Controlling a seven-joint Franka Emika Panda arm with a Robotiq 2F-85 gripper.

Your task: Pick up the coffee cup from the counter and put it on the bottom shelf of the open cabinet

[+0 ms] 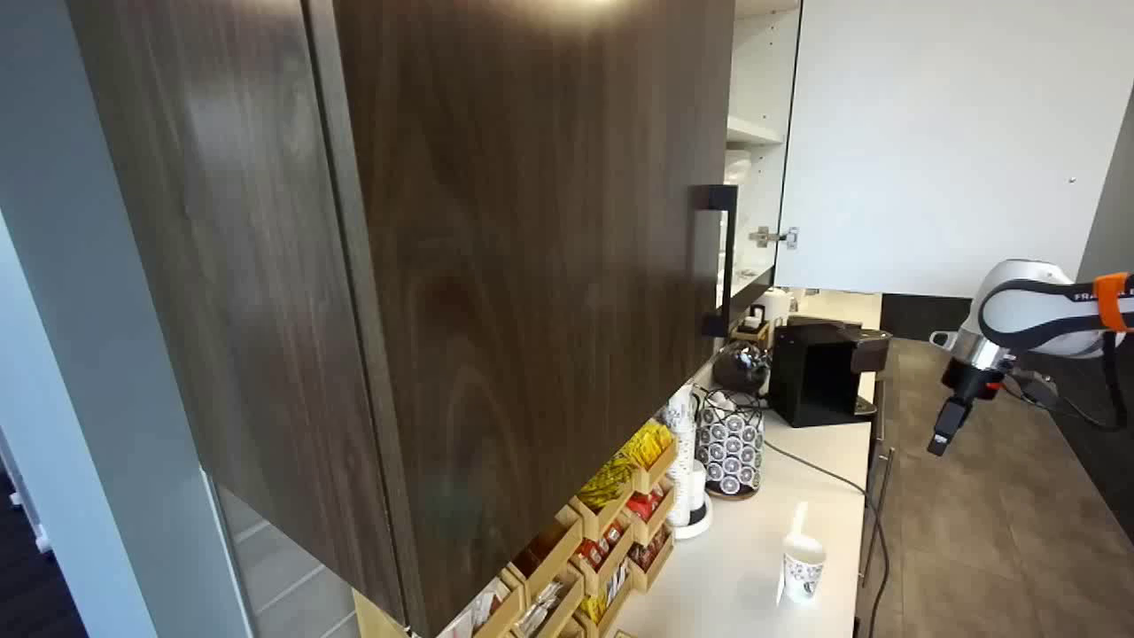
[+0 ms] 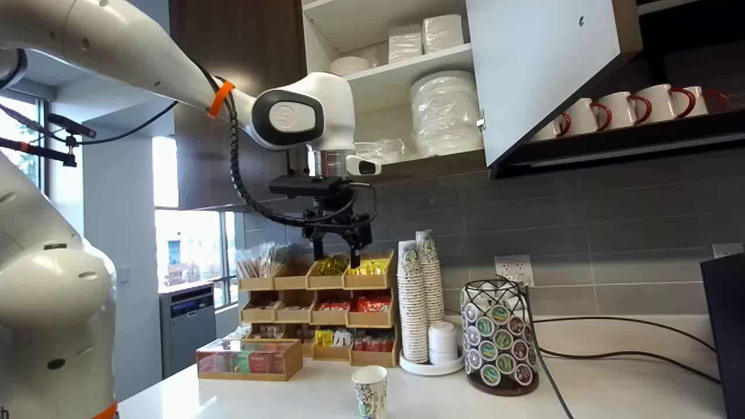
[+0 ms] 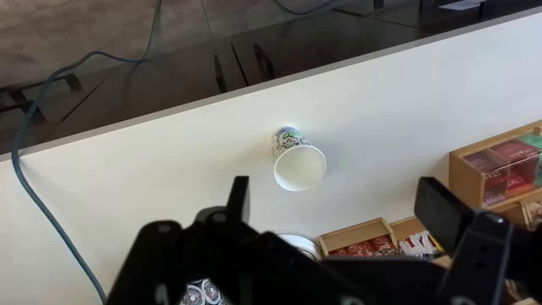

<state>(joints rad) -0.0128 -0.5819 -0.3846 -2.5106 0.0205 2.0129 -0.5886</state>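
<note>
Gray tiled wall [image 2: 541,227], bright window [image 2: 201,250], possibly tiled floor [image 1: 966,523]

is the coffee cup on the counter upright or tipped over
Upright: in both exterior views the coffee cup stands on the counter with its open rim facing up.

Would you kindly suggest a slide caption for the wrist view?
Seen past the open, empty black jaws, a patterned white paper cup stands upright on the glossy white counter.
</note>
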